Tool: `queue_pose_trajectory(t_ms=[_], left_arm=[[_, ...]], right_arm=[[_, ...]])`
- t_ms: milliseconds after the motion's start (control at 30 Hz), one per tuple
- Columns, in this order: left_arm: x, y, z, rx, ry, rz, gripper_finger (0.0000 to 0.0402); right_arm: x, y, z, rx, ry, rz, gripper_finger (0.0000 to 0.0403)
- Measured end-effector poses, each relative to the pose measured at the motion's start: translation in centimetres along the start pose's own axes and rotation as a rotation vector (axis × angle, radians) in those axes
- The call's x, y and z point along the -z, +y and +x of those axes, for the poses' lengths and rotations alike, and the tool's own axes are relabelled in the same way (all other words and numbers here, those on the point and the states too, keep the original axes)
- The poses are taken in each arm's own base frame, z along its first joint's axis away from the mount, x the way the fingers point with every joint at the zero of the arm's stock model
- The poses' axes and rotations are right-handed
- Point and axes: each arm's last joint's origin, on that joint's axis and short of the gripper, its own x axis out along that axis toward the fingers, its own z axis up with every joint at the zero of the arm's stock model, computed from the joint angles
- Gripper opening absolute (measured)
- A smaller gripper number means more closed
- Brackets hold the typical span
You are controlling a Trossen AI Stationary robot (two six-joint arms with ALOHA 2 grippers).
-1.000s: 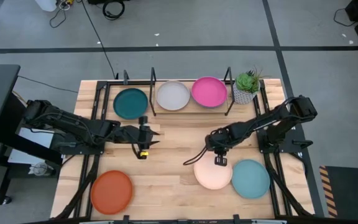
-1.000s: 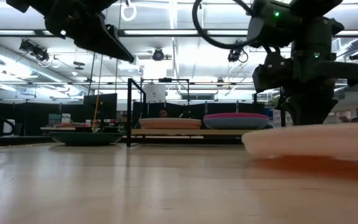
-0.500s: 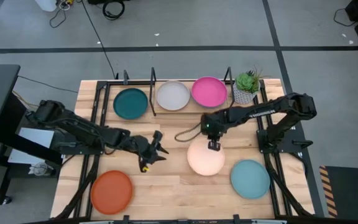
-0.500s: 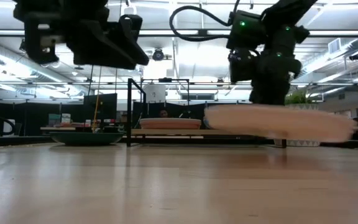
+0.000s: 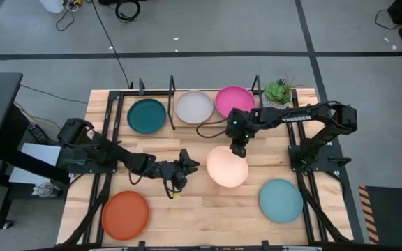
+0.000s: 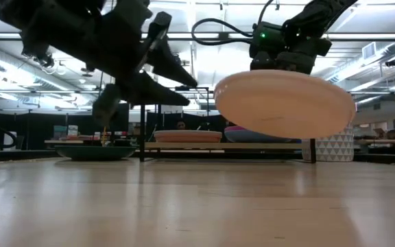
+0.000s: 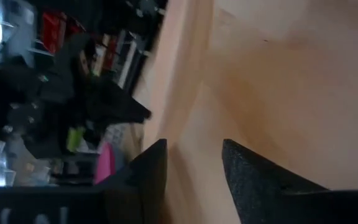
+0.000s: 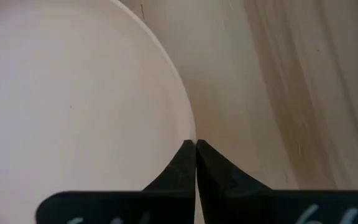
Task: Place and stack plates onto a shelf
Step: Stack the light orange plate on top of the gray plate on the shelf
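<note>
Peach plate [image 5: 227, 167] lifted toward shelf [image 5: 187, 124], right gripper [image 5: 237, 148] pinching rim

three plates [image 5: 192, 107] in the shelf [image 5: 172, 104], plant [image 5: 278, 93] right of it, lifted plate [image 5: 227, 167] mid-table

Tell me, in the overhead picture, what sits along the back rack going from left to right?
Dark teal plate → grey plate → magenta plate, the last two lying on the black rack, then the small potted plant just past the rack's right end.
</note>
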Motion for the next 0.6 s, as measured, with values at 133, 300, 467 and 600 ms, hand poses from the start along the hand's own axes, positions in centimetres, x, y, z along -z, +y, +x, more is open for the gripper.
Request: queue_pose_trajectory(t_ms=[133,300,467,600], left_arm=[[0.0,-0.1,0.7,-0.048,-0.019,0.046,0.0199],[-0.1,-0.2,1.6,-0.056,-0.019,0.088,0.0225],[-0.2,0.1,3.4,-0.062,0.0,0.122,0.0218],[-0.1,0.5,4.7,-0.074,0.022,0.147,0.0202]], right_arm=[[0.0,0.0,0.0,-0.003,-0.003,0.001,0.0005],[-0.2,0.4,0.1,-0.02,-0.019,-0.013,0.0005],[-0.5,0.4,0.1,-0.029,-0.047,-0.024,0.0006],[-0.5,0.4,0.1,-0.032,-0.051,-0.026,0.0007]])
